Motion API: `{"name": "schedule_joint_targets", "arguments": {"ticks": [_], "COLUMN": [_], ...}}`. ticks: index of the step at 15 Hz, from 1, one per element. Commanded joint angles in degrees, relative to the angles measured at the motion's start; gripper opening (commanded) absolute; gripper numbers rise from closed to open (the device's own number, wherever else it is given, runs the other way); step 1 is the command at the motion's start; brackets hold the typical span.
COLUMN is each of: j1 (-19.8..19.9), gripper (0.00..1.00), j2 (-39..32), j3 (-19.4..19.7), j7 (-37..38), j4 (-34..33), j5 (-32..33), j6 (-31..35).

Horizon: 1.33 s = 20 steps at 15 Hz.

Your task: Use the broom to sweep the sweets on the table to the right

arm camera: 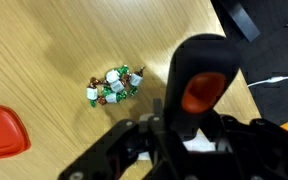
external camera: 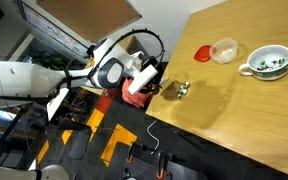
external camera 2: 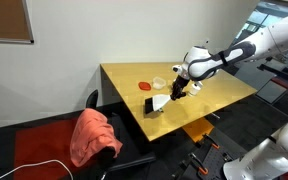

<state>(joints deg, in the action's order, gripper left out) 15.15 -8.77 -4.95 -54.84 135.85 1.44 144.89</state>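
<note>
The sweets [arm camera: 112, 87] lie in a small cluster of white and green pieces on the wooden table [arm camera: 44, 50]. In an exterior view they sit near the table's edge [external camera: 177, 88]. My gripper [arm camera: 181, 138] is shut on the broom's dark handle [arm camera: 202, 85], which has an orange hole and fills the right of the wrist view. In both exterior views the gripper [external camera: 147, 76] [external camera 2: 178, 87] holds the broom [external camera 2: 159, 103] with its white body well above the table [external camera 2: 214, 85]. The bristle edge is hidden in the wrist view.
A red lid [external camera: 202, 52] [arm camera: 2, 132], a clear cup [external camera: 224, 50] and a green-rimmed white cup [external camera: 269, 63] stand further along the table. A chair with a red cloth [external camera 2: 92, 135] stands by the table's edge, with cables on the floor [external camera: 154, 135].
</note>
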Motion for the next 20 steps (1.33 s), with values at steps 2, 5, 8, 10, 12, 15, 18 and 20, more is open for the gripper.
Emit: {"name": "schedule_joint_targets", "arguments": {"ticks": [2,5,8,10,12,15,18,20], "j1": [-2.49,-2.33,-2.73,-2.89,-3.22,-2.91,-2.23,-1.76], "gripper": [0.37,0.37,0.37,0.12,0.12,0.12,0.12,0.12], "j2": [0.03,-0.01,-0.11,-1.24,-2.52,-4.23,-6.09,-7.02], "j3": [4.35,5.34,5.23,5.56,6.36,6.86,7.03,7.21], "j7": [-5.40,-8.02,-8.06,-8.57,-9.59,-11.92,-15.57,-17.32], "j4": [-2.06,-3.50,-3.51,-4.32,-4.94,-5.40,-5.86,-6.16], "j5": [-0.55,-0.48,-0.46,0.63,1.76,1.80,1.59,1.60], "j6": [-3.56,-5.17,-5.18,-4.17,-2.93,-0.27,3.11,4.08]}}
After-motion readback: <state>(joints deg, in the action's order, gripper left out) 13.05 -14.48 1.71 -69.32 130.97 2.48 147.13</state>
